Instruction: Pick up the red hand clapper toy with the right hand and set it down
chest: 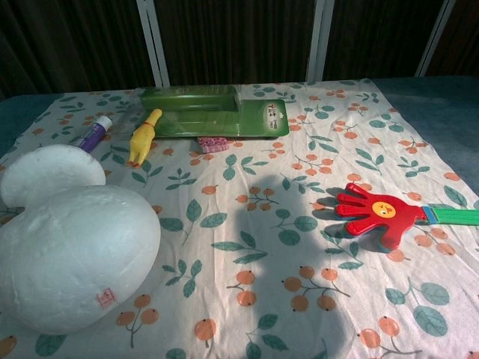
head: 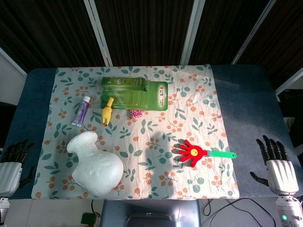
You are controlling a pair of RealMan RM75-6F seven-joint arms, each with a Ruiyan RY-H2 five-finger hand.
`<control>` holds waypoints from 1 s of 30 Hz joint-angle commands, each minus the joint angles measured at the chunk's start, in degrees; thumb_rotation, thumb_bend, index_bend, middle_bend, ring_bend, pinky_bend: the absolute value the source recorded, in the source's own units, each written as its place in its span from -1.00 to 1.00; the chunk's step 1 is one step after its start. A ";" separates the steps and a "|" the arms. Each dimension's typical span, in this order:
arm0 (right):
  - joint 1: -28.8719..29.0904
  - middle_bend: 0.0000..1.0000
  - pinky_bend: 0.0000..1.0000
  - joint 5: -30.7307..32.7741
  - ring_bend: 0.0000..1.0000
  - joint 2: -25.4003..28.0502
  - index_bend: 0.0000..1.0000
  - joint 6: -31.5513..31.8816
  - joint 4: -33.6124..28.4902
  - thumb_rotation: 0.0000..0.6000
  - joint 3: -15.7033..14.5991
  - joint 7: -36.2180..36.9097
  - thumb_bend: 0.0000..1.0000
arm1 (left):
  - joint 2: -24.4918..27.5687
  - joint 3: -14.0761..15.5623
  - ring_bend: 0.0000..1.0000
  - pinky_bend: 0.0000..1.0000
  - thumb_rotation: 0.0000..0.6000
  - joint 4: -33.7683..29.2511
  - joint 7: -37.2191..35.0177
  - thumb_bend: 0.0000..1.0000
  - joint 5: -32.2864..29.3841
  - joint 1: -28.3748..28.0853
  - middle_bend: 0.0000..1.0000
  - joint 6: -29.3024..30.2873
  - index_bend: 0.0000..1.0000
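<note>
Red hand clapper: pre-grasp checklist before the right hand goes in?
1. Red hand clapper toy in view, flat on the floral cloth: ok.
2. Green handle points toward the robot's right side, unobstructed: ok.
3. Right hand holds nothing, fingers apart, raised off the cloth beside the clapper: ok.
4. Left hand away from the clapper, at the left table edge: ok.
5. White foam vase apart from the clapper: ok.
6. Handle end in chest view: cut off by frame, cannot tell.
</note>
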 commanded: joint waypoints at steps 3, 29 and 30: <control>0.18 -1.00 -1.00 0.76 -1.00 0.04 -1.00 -0.56 0.17 1.00 0.16 -0.16 -0.76 | -0.18 -0.02 -1.00 -0.83 1.00 0.17 -0.10 -0.09 0.02 -0.29 -1.00 -0.45 -0.84; 17.37 -1.00 -1.00 14.39 -1.00 -18.17 -0.16 -25.83 15.79 1.00 5.81 -7.52 -0.39 | 1.45 1.32 -1.00 -0.82 1.00 0.05 -4.76 -0.09 3.43 0.17 -1.00 1.36 -0.92; 17.73 -1.00 -1.00 15.12 -1.00 -18.52 -0.15 -26.53 16.11 1.00 5.95 -7.58 -0.38 | 1.52 1.33 -1.00 -0.82 1.00 0.02 -4.90 -0.09 3.48 0.23 -1.00 1.48 -0.92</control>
